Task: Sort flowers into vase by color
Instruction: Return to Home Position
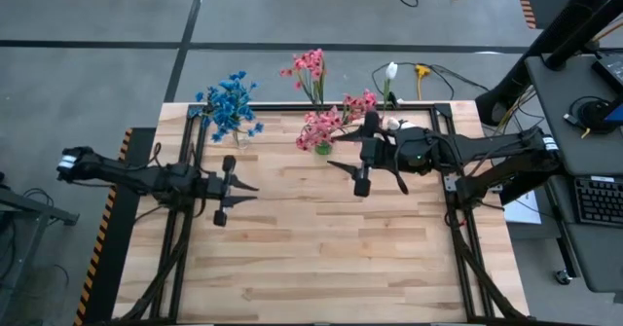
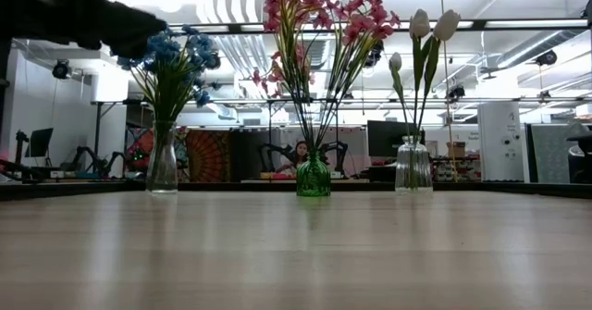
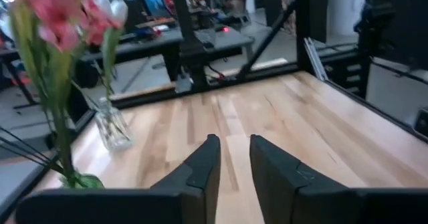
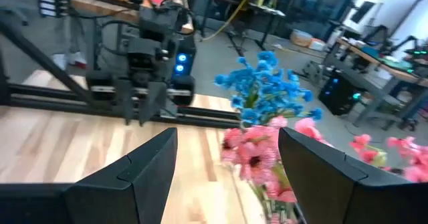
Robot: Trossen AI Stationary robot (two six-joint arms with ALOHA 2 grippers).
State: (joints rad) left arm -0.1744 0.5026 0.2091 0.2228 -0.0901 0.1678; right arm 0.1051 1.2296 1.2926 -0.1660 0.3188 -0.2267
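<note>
The flowers are all sorted along the far edge of the table (image 1: 311, 258), one colour to a vessel, so the sorting itself looks finished; the blue flowers (image 2: 176, 55) stand in the left clear vase (image 2: 162, 162), the pink flowers (image 2: 319, 14) fan out of the green vase (image 2: 314, 176) in the middle, and the white buds (image 2: 433, 23) rise from the right clear vase (image 2: 413, 167); the three vessels stand well apart in a row, which keeps the colours from mingling and leaves each one room for an approach from the front; the left gripper (image 1: 243, 187) hangs over the left half of the table, in front of the blue bunch and clear of it, its fingers (image 3: 204, 164) drawn to a narrow gap and holding nothing; the right gripper (image 1: 348, 167) sits just in front of the green vase, near the drooping pink blooms, with its fingers (image 4: 157, 154) spread wide and empty, which fits a stem let go into that vase; no stem lies on the boards in any view, so what remains, by my judgement, is only for the arms to draw back to rest; the right arm is the one to watch, since its open fingers are close enough to the pink heads that a careless retreat could catch a stem and tip the green vase.
</note>
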